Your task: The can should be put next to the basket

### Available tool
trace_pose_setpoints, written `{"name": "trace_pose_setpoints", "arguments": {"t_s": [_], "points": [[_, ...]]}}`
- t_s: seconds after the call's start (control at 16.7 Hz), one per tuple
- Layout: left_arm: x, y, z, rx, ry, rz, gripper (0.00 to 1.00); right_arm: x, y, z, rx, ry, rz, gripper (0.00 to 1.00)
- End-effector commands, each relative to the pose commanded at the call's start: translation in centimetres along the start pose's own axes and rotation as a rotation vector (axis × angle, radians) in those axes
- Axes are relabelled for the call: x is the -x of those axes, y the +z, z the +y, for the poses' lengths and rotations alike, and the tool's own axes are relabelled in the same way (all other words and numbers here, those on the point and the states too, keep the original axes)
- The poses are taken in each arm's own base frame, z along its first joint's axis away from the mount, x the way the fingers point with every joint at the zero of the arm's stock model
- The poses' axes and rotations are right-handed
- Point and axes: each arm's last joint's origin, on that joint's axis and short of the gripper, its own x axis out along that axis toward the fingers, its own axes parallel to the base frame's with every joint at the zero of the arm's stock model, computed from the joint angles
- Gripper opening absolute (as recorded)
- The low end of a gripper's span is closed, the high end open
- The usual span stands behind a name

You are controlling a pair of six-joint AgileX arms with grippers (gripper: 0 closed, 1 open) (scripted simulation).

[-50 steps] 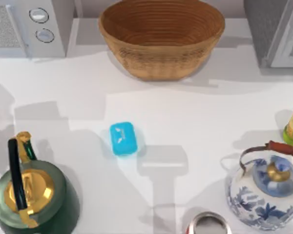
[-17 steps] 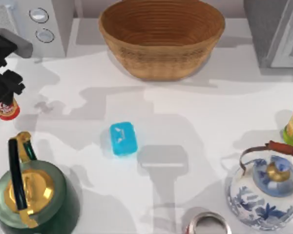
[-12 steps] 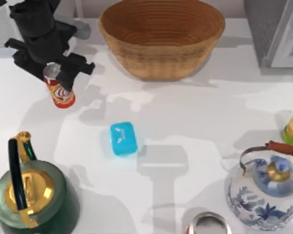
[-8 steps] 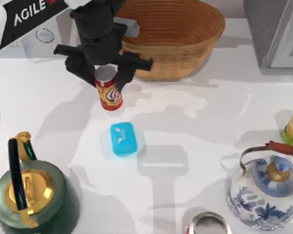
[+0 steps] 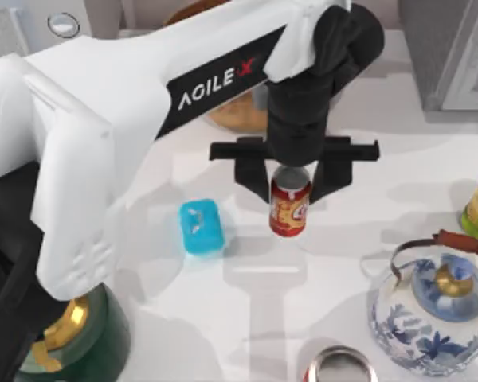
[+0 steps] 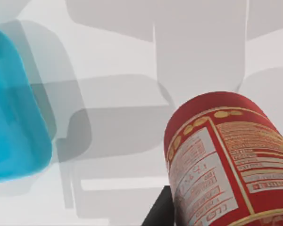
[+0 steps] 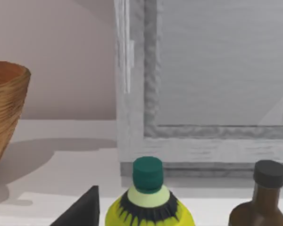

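Top view: the left arm is reaching across the table (image 5: 382,183), and its claw (image 5: 291,177) is grasping the can (image 5: 290,208) by the upper part, one dark finger (image 5: 253,169) on each side. The can is hanging upright under the claw, just in front of the basket (image 5: 237,114), which is lying mostly hidden behind the arm. A blue box (image 5: 201,227) is sitting near the claw, toward the table's left. A blue-and-white kettle (image 5: 430,310) and a second can (image 5: 340,367) are standing nearer the front, right of the claw; a green kettle (image 5: 88,338) is well apart at the front left.

Left wrist view: the can (image 6: 226,160) is pointing down toward the white table (image 6: 132,61), with the blue box (image 6: 14,108) lying off to one side.

Right wrist view: the right arm is sitting parked, looking at a yellow bottle (image 7: 148,207), a brown bottle (image 7: 262,207) and the basket's edge (image 7: 4,108); whether its claw is clenched or released I cannot tell.
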Motion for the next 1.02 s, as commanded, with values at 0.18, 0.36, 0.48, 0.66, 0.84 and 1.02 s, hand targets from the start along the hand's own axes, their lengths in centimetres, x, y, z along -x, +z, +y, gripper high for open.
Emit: {"name": "trace_pose_setpoints", "arguments": {"t_s": [0.18,0.36,0.48,0.66,0.84,1.02], "points": [[-1.1,-0.9,-1.7,0.037,0.018,0.013,0.0,0.0,0.0,0.0,0.0,0.0,0.0,1.0],[-1.2,-1.0,-1.8,0.04,0.019,0.014,0.0,0.0,0.0,0.0,0.0,0.0,0.0,1.0],[-1.2,-0.9,-1.6,0.042,0.019,0.016,0.0,0.0,0.0,0.0,0.0,0.0,0.0,1.0],[-1.7,-1.0,-1.7,0.041,0.019,0.015,0.0,0.0,0.0,0.0,0.0,0.0,0.0,1.0],[-2.0,-1.0,-1.8,0.04,0.019,0.014,0.0,0.0,0.0,0.0,0.0,0.0,0.0,1.0],[-2.0,-1.0,-1.8,0.04,0.019,0.014,0.08,0.0,0.0,0.0,0.0,0.0,0.0,1.0]]}}
